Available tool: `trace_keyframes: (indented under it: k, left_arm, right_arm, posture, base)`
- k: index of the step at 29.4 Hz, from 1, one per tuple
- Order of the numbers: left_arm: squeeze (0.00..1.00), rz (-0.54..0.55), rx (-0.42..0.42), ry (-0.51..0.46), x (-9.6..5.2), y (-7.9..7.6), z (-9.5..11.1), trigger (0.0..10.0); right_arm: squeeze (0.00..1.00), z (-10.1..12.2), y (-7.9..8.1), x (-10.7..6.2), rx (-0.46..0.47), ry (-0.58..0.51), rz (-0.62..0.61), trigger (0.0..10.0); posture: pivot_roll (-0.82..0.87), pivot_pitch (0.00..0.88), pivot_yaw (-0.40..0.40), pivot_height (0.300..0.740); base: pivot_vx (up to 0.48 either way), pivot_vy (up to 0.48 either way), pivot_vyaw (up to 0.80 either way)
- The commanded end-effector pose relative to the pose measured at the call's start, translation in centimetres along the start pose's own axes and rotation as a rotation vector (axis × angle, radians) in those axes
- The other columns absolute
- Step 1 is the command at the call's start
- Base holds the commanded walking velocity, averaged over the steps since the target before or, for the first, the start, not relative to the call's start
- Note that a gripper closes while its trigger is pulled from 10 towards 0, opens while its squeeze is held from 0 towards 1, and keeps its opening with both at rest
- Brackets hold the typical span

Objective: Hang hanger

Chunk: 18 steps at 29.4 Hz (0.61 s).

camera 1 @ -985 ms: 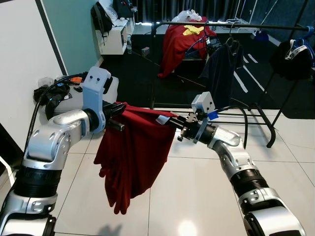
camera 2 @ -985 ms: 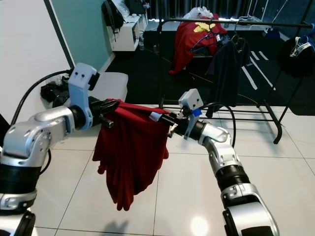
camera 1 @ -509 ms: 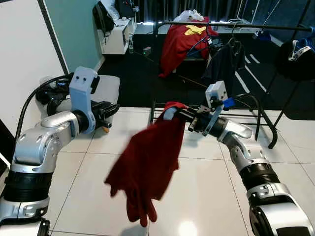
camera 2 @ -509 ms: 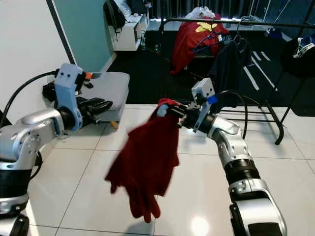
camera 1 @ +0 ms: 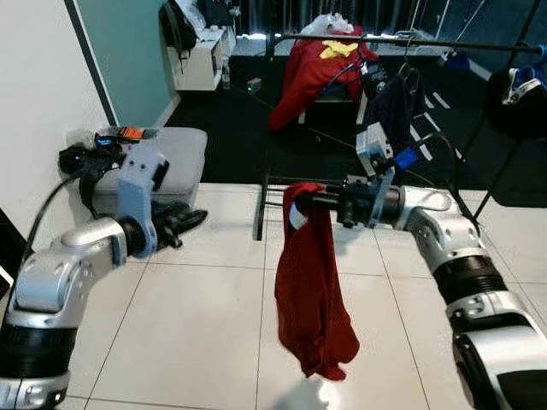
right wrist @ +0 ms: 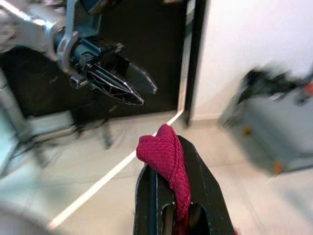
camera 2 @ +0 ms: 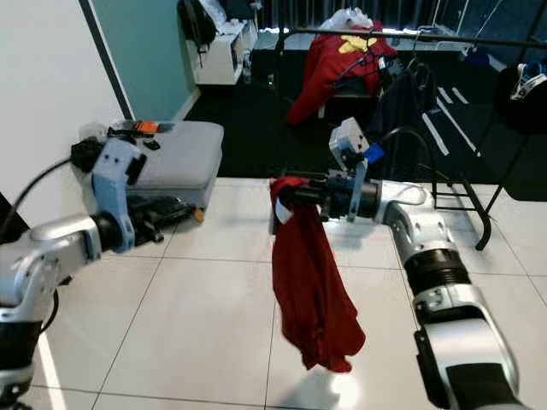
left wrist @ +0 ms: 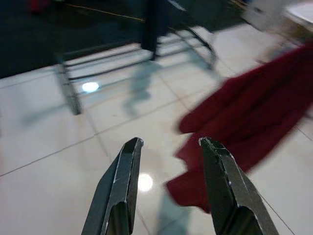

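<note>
One red garment hangs limp over the tiled floor, pinched at its top edge in the closed jaws of my right gripper. Soft and light, it will likely swing; best held near the collar. My left gripper, jaws open and empty, hovers well apart. The clothes rail stands beyond.

My right gripper is pinching a dark red garment, dangling limp just before the clothes rack.
</note>
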<state>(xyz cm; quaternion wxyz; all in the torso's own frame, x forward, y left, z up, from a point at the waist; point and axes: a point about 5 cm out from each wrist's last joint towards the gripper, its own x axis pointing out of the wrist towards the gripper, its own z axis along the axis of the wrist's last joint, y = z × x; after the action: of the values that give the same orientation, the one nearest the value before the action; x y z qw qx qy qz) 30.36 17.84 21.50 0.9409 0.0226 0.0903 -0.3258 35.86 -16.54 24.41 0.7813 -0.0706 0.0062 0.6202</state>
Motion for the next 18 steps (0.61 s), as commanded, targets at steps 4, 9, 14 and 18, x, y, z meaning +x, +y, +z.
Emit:
trace_keyframes:
  k: [4, 9, 14, 18]
  left_arm:
    - [0.00, -0.157, 0.028, 0.030, 0.1, -2.4, -1.0, 10.0]
    - [0.00, -0.015, 0.074, -0.028, 0.8, -0.9, -0.7, 10.0]
    - [0.00, 0.080, 0.144, -0.090, 1.4, 0.6, 0.3, 10.0]
    - [0.00, 0.035, 0.138, -0.105, 1.7, 0.1, 0.6, 10.0]
  right_arm:
    - [0.00, 2.6, 0.1, -1.0, -0.003, 0.038, 0.103, 0.0]
    - [0.00, 3.1, 0.2, -1.8, 0.046, 0.042, 0.170, 0.0]
    - [0.00, 3.2, 0.4, -2.1, 0.080, 0.056, 0.215, 0.0]
    - [0.00, 3.2, 0.7, -2.1, 0.099, 0.076, 0.232, 0.0]
  posture:
    - [0.07, 0.078, -0.025, 0.740]
    - [0.08, 0.093, -0.028, 0.740]
    - [0.07, 0.097, -0.028, 0.740]
    - [0.07, 0.099, -0.030, 0.740]
  base:
    - [0.000, 0.000, 0.00]
    - [0.000, 0.000, 0.00]
    - [0.000, 0.000, 0.00]
    - [0.000, 0.000, 0.00]
